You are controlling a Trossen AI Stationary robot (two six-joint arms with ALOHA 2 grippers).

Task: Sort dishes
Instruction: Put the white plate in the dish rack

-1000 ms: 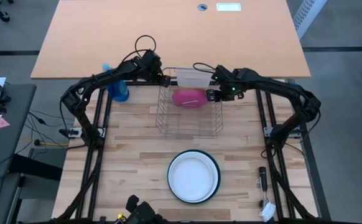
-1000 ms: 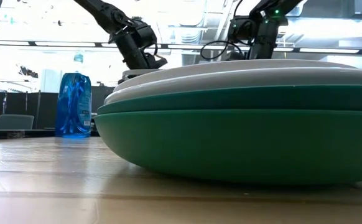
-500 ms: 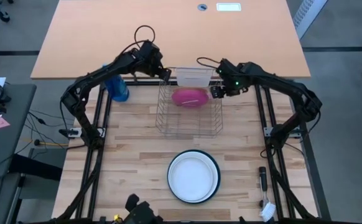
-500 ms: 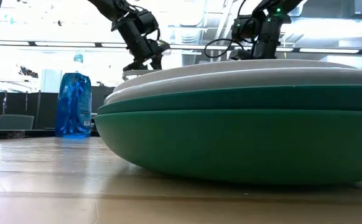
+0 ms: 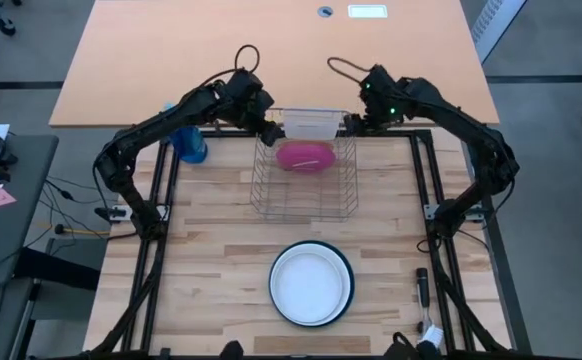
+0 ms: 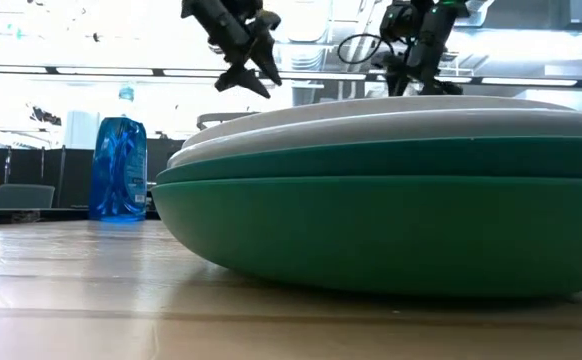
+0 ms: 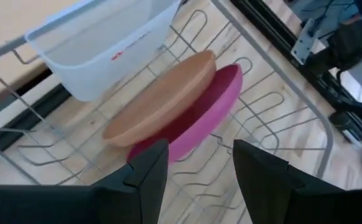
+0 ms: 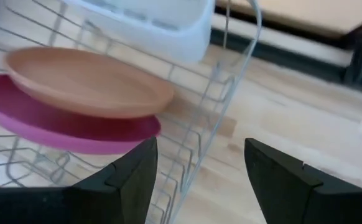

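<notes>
High view: left gripper [image 5: 267, 128] and right gripper [image 5: 355, 120] flank far end of wire rack [image 5: 305, 201], both empty. Pink plate [image 5: 305, 156] in rack; white plate [image 5: 310, 285] stacked on green plate [image 5: 349, 283] near front edge. Judged between picks; next move calls for reach to stack.

Low view: green plate [image 6: 391, 225] blocks rack.

Left wrist view: fingers [image 7: 145, 175] parted, nothing held; orange plate [image 7: 162, 96] leans on pink plate.

Right wrist view: fingers [image 8: 134, 177] spread, empty.

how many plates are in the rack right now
2: an orange plate leaning on a pink plate, both at the wire rack's far end. None appear hidden there.
</notes>
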